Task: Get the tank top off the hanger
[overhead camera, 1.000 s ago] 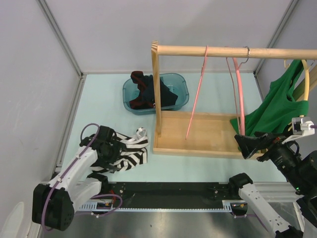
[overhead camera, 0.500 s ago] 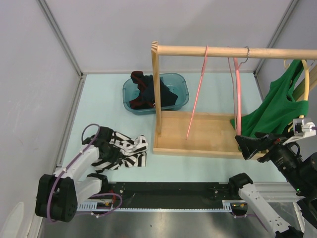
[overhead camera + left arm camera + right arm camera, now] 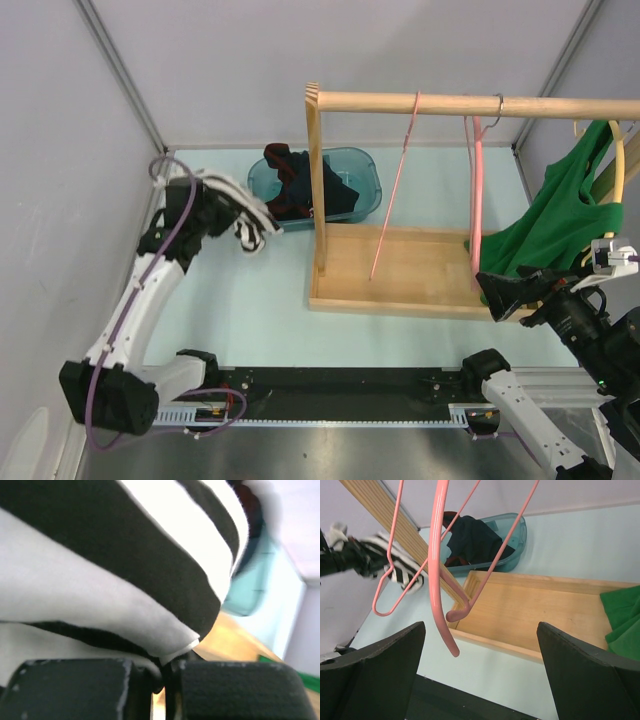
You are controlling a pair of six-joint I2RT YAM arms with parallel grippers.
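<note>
Striped black and white, the tank top [image 3: 252,226] hung bunched from the left gripper [image 3: 243,220] in the overhead view, off any hanger and held above the table [image 3: 220,300], just beside the near-left corner of a teal bin [image 3: 368,186]. Dark clothes [image 3: 300,190] lay in that bin. A wooden rack [image 3: 316,180] stood to the right, with a thin pink hanger [image 3: 396,195] and a thicker pink hanger [image 3: 477,200] bare on its rail. A green garment [image 3: 555,215] hung at the rail's right end. The right gripper [image 3: 493,296] sat at the near-right corner of the rack's base, touching no cloth.

From the left wrist, the tank top [image 3: 125,555] filled most of the frame. The left gripper [image 3: 162,680] had its two fingers pressed together with a fold of the striped cloth pinched between them. The bin [image 3: 250,590] showed only as a blur beyond.

From the right wrist, the right gripper [image 3: 480,630] had its fingers [image 3: 380,680] spread wide, with nothing between them. The thicker hanger [image 3: 434,570] and the thin one [image 3: 393,527] dangled close ahead. Beyond the rack's post, the tank top [image 3: 405,572] appeared, blurred, near the bin [image 3: 517,535].
</note>
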